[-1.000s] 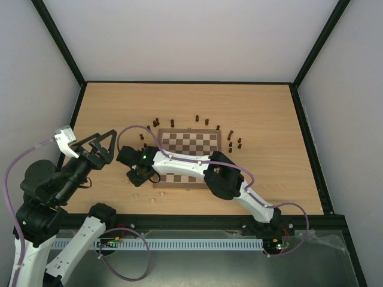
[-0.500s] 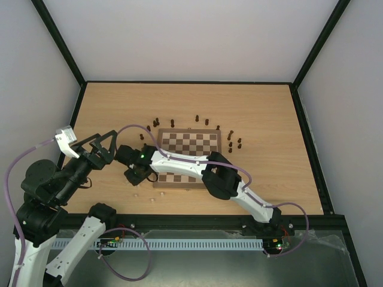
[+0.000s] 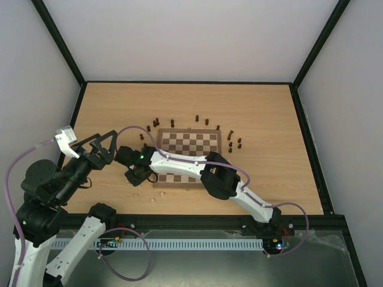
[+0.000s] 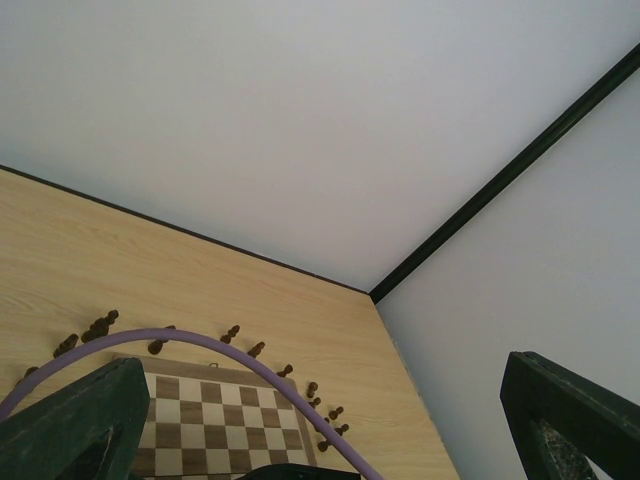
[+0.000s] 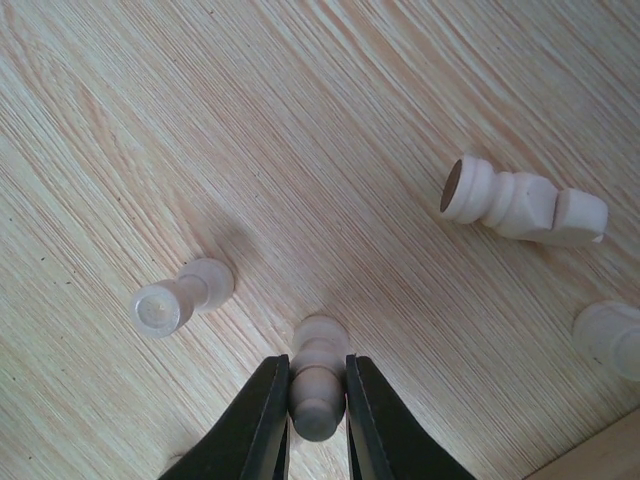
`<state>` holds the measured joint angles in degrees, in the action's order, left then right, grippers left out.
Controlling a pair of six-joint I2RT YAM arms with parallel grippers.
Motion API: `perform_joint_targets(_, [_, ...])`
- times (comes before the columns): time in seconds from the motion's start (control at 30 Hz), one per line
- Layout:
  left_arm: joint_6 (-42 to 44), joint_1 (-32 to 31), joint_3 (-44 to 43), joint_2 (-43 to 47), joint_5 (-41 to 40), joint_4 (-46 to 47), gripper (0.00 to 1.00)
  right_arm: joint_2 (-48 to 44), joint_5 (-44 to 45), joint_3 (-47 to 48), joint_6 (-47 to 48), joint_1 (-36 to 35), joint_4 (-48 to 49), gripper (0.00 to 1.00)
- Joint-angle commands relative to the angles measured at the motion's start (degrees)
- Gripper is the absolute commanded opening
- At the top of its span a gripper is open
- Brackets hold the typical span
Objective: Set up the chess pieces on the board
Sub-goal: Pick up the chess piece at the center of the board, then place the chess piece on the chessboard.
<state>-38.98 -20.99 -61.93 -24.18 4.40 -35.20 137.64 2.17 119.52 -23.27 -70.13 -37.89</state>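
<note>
Right pincer (image 5: 317, 385) clamped on pale chess piece (image 5: 320, 338) on the bench (image 5: 300, 150); left pincer (image 4: 320, 415) wide open, holding nothing.

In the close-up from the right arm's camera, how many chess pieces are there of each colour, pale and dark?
Pale: 5, namely the gripped piece in the right pincer, the left piece, the toppled piece, the right edge piece, which is partly cut off, and the bottom left piece, mostly hidden by the gripper finger
Dark: 0
Total: 5

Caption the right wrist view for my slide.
Right gripper pinches a cream pawn on the wooden tabletop, another pawn at left, a toppled cream piece at upper right.
</note>
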Motion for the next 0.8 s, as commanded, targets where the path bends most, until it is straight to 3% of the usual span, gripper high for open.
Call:
perform_joint_targets(0.0, [0.67,-0.11,-0.23,0.28,-0.01,-0.39,0.99,-0.80,1.28,1.50,0.50,-0.18,-2.68,0.16])
perform_joint_targets(0.4, [0.40,-0.15,-1.59,0.37,-0.43,-0.74,1.00,-9.48,3.13,-3.79,-0.01,-0.19,-0.90,0.16])
perform_joint_targets(0.77, [0.06,-0.12,-0.30,-0.39,0.41,0.73,1.00,-25.30,8.40,-19.40,-3.08,-0.19,-0.36,0.16])
